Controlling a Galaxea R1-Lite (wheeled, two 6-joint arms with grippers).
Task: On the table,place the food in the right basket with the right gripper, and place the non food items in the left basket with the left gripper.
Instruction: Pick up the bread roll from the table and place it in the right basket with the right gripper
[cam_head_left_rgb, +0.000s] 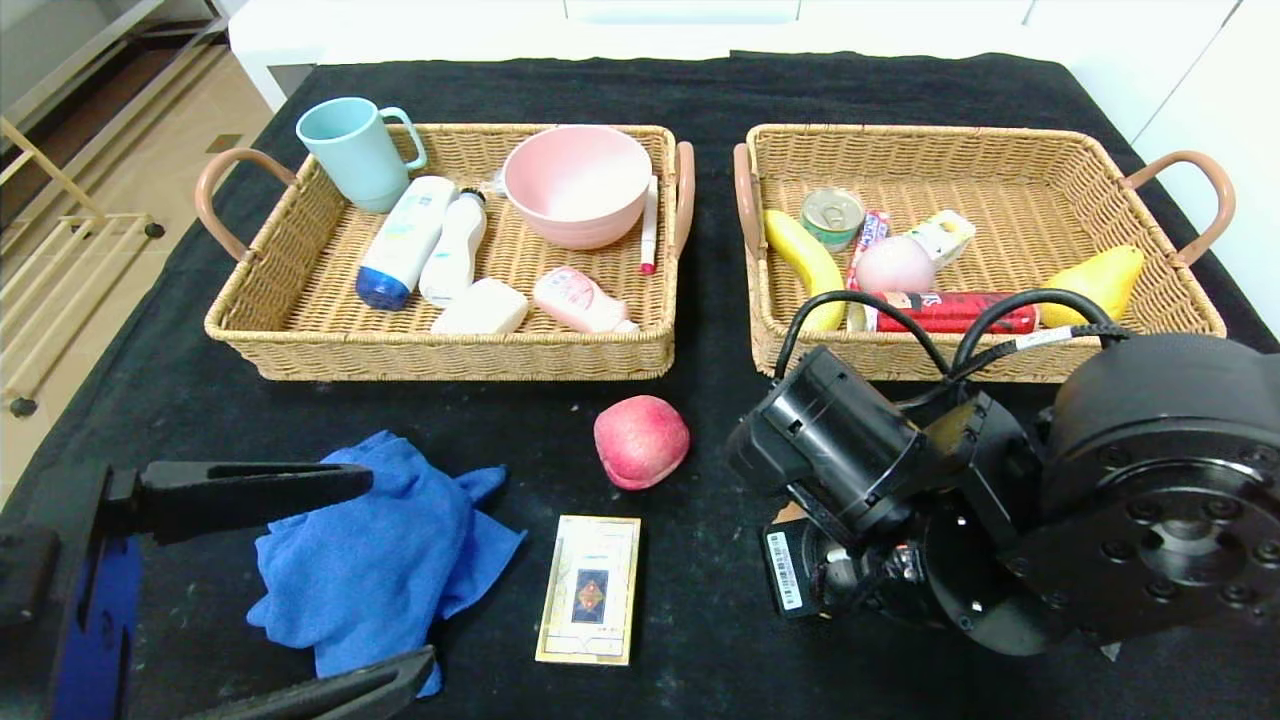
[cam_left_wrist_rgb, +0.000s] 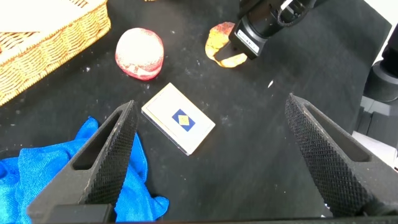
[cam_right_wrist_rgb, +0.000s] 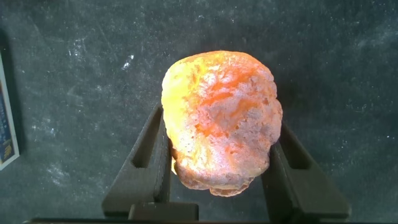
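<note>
- The right gripper (cam_right_wrist_rgb: 221, 186) is bearing down right of the table's centre, about 5 o'clock from the peach (cam_head_left_rgb: 641, 441), with its fingers (cam_right_wrist_rgb: 144, 168) pressing on either side of an orange, lumpy food item (cam_right_wrist_rgb: 221, 121); it is gripping that item, which seems to be resting on the black cloth (cam_head_left_rgb: 700, 430) rather than lifted.
- The head view is hiding this grip behind the arm's own body, so the wrist view is the one showing it; the left wrist view is catching the same orange lump (cam_left_wrist_rgb: 224, 45) under the far gripper.
- The hold looks chosen for a straight lift toward the right basket (cam_head_left_rgb: 1150, 345), which is sitting at 12 o'clock from the gripper and is already carrying a banana (cam_head_left_rgb: 805, 262), a can (cam_head_left_rgb: 832, 215) and a red packet (cam_head_left_rgb: 950, 312).
- The left gripper (cam_left_wrist_rgb: 214, 158) is hovering at the near left, jaws spread wide and holding nothing, probably waiting its turn.
- Between its fingers, the blue cloth (cam_head_left_rgb: 375, 555) and the card box (cam_head_left_rgb: 590, 588) are lying, non-food things meant for the left basket (cam_head_left_rgb: 300, 345) at 12 o'clock.
- The peach is sitting loose at the table's centre, just in front of the gap between the baskets, likely a later pick for the right arm.
</note>
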